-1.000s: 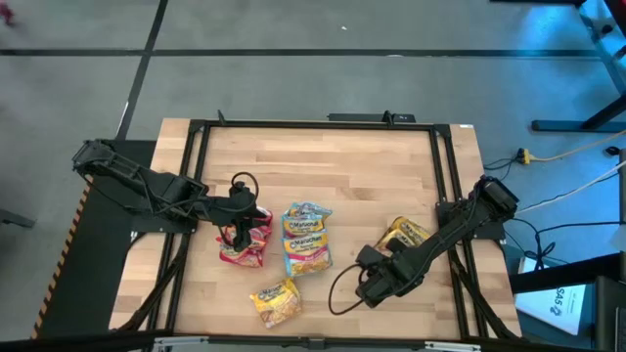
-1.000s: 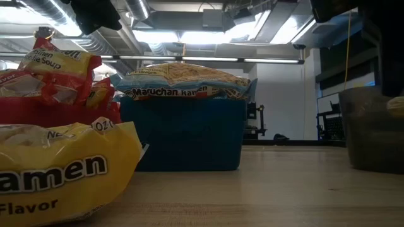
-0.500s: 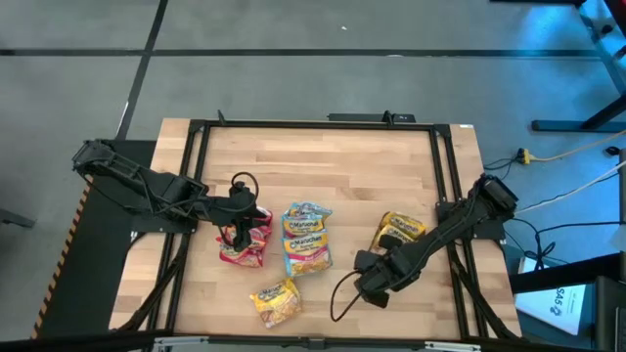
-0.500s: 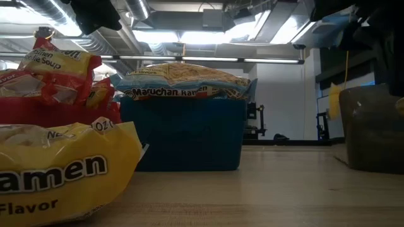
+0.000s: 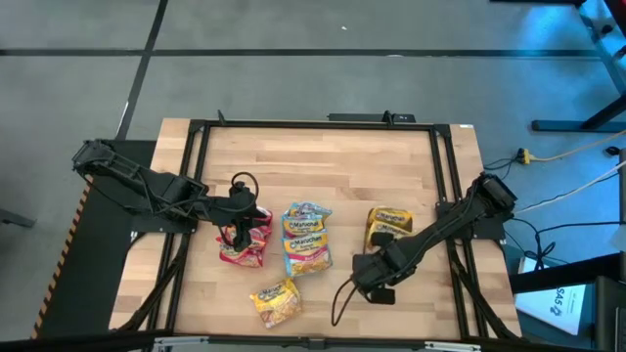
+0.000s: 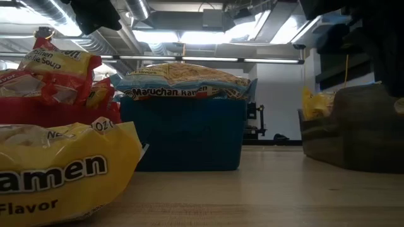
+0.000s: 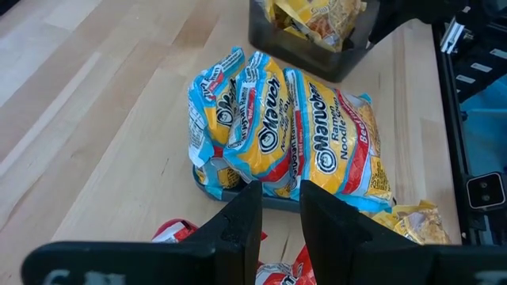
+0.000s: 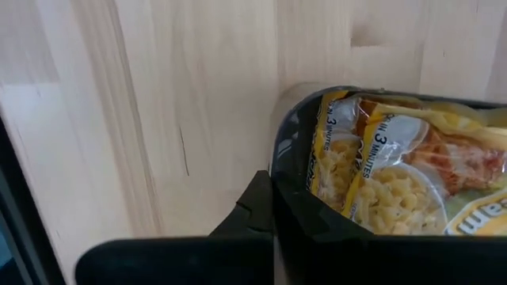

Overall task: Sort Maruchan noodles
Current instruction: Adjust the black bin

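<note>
Wooden tabletop under a dark frame holds the sorting: a loose yellow packet [image 5: 275, 300] lies near the front edge, apart from the others — blue-edged packets [image 5: 306, 238] heap on the teal tray [image 6: 182, 132] mid-table, red packets [image 5: 245, 241] on the red tray beside it, yellow ones in the grey tray [image 5: 388, 228] to the right. Right gripper [image 5: 375, 289], fingers closed on the rim, has turned that grey tray; it should open before reaching for the stray. Left gripper [image 5: 231, 233] hovers part-open over the red pile, gripping nothing.
</note>
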Robot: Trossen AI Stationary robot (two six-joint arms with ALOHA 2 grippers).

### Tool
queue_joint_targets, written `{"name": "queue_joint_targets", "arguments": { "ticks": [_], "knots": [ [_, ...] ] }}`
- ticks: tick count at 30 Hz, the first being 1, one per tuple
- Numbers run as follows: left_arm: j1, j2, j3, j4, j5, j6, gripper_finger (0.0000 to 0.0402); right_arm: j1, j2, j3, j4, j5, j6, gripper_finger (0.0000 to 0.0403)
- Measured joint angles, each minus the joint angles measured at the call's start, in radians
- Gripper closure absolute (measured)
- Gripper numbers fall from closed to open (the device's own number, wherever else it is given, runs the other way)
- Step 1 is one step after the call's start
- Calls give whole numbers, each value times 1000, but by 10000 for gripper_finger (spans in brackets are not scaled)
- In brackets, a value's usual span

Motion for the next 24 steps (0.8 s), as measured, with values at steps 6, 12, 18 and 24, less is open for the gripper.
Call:
{"name": "queue_joint_targets", "arguments": {
  "ticks": [6,12,18,24],
  "knots": [
    [0,0,0,0,0,-1,321,0,0,0,-2,-4,-63,403],
    [0,0,0,0,0,-7,321,0,1,0,-7,-4,-83,403],
    [0,0,0,0,0,-8,321,0,5,9,-10,3,-10,380],
    [0,0,0,0,0,-8,321,0,7,74,-29,-8,-6,311]
  ]
}}
